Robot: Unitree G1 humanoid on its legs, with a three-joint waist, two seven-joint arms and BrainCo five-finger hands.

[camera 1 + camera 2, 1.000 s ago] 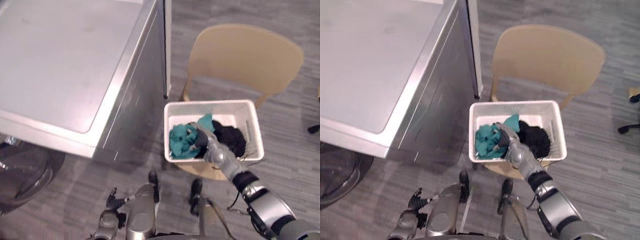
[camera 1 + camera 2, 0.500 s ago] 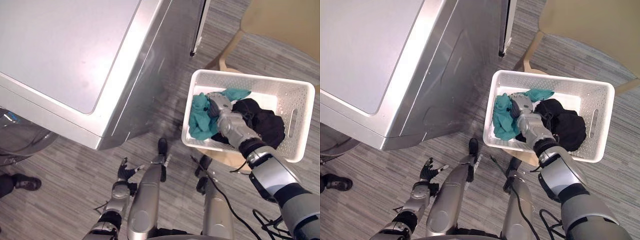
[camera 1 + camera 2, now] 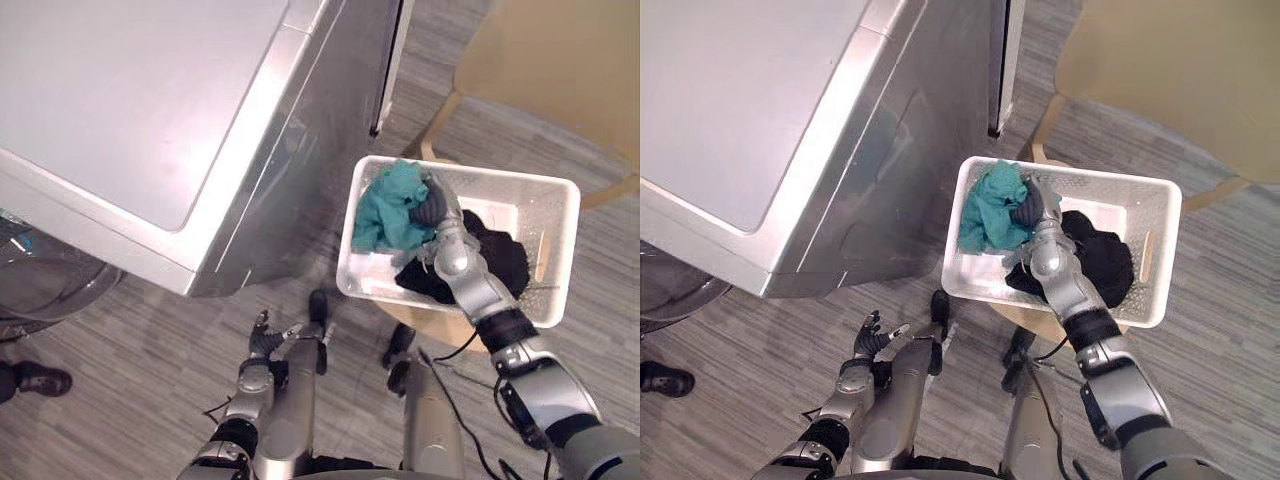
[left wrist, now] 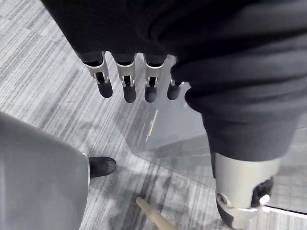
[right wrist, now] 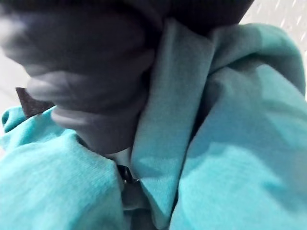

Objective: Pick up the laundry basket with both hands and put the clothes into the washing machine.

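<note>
A white laundry basket [image 3: 555, 250] rests on a tan chair [image 3: 560, 70] to the right of the silver washing machine [image 3: 130, 100]. Inside it lie a teal garment [image 3: 388, 207] and black clothes [image 3: 500, 262]. My right hand [image 3: 433, 203] reaches into the basket, its fingers curled into the teal garment [image 5: 230, 158], which is bunched at the basket's far left corner. My left hand [image 3: 268, 345] hangs low by my side above the floor. Its fingers [image 4: 124, 81] are straight and hold nothing.
The machine's round glass door [image 3: 40, 290] stands open at the left edge. A person's dark shoe [image 3: 30, 380] is on the grey striped floor beneath it. A narrow gap of floor separates the machine's side from the basket.
The camera has shifted. My right hand has curled on the teal garment and moved it toward the basket's far left corner. My left hand has stayed low and open.
</note>
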